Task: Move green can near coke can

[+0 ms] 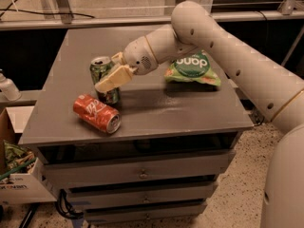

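Note:
The green can (101, 70) stands upright on the grey cabinet top (152, 103), mottled green and white with a silver top. My gripper (110, 80) is shut on the green can, its tan fingers (114, 78) wrapping the can's right side. The coke can (96, 113) is red with white script and lies on its side just in front of the green can, near the front left edge. The two cans are close, almost touching.
A flat green chip bag (192, 69) lies on the right half of the top, under my arm. Drawers (142, 172) are below the top. A cardboard box (19, 175) sits on the floor at the left, with a white bottle (7, 87) above it.

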`<state>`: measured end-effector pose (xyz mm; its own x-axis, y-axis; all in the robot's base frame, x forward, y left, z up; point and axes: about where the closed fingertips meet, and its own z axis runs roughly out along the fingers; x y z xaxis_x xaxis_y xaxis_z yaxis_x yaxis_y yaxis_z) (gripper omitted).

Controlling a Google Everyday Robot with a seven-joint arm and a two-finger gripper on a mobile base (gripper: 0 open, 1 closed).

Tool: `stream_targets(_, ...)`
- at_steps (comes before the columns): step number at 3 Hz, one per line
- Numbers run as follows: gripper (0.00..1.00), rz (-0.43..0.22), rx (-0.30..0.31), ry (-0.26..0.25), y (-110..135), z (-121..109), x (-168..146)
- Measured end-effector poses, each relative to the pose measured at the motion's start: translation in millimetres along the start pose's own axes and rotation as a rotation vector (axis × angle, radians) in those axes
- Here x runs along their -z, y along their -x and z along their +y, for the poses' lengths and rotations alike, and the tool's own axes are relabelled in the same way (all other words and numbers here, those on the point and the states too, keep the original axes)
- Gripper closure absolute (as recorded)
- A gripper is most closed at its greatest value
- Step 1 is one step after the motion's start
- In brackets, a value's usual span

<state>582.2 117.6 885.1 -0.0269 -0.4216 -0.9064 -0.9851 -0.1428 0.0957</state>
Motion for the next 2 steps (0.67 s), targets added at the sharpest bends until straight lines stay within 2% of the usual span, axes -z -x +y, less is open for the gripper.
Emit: stream_targets(2, 1.0, 0.022, 0.008, 0.047, -12.1, 1.0, 0.4)
